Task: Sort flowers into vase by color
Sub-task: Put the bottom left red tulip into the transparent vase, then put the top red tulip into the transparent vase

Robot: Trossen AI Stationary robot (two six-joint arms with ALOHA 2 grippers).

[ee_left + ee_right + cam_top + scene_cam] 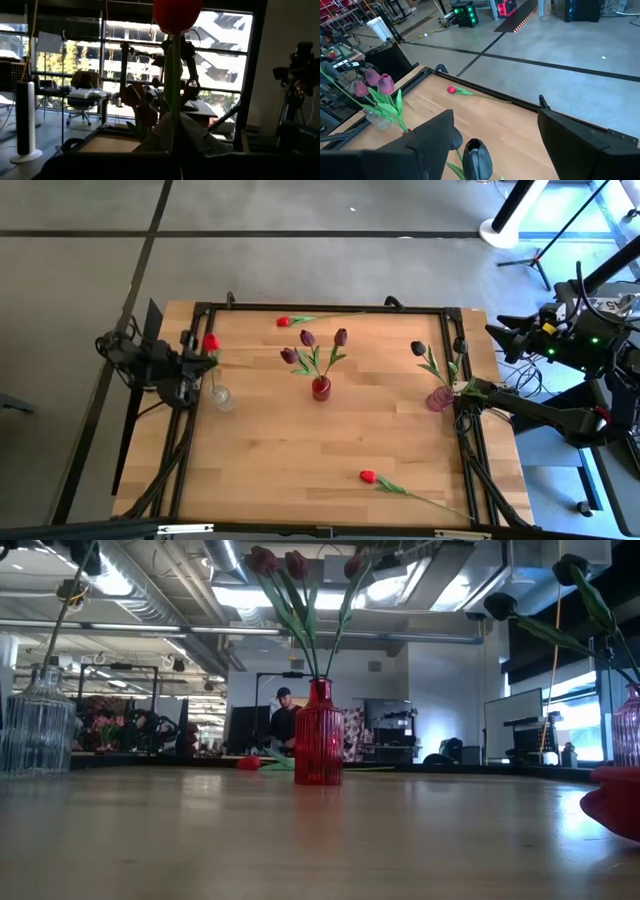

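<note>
My left gripper (198, 364) (175, 162) sits at the table's left edge above the clear glass vase (220, 396) (35, 725), shut on a red tulip (210, 342) (177, 12). In the low view a thin stem (62, 615) rises out of that vase. The red vase (320, 388) (318, 735) mid-table holds three maroon tulips (307, 338). The pink vase (438, 399) on the right holds near-black tulips (418, 348) (477, 155). My right gripper (470, 390) (495, 116) is open beside it, short of the black buds, touching nothing. My left gripper holds the red tulip by its green stem (175, 100), well below the bud. The tulip stands upright, bud above the fingers, with its pale leaves (192, 132) just above them. The contact point itself is lost in the dark of the fingers (125, 167).
Two red tulips lie flat on the wood: one by the far edge (283, 321) (451, 90), one by the near edge (367, 476) (615, 800). A black frame rail (330, 308) borders the table. A person (284, 725) stands in the room beyond.
</note>
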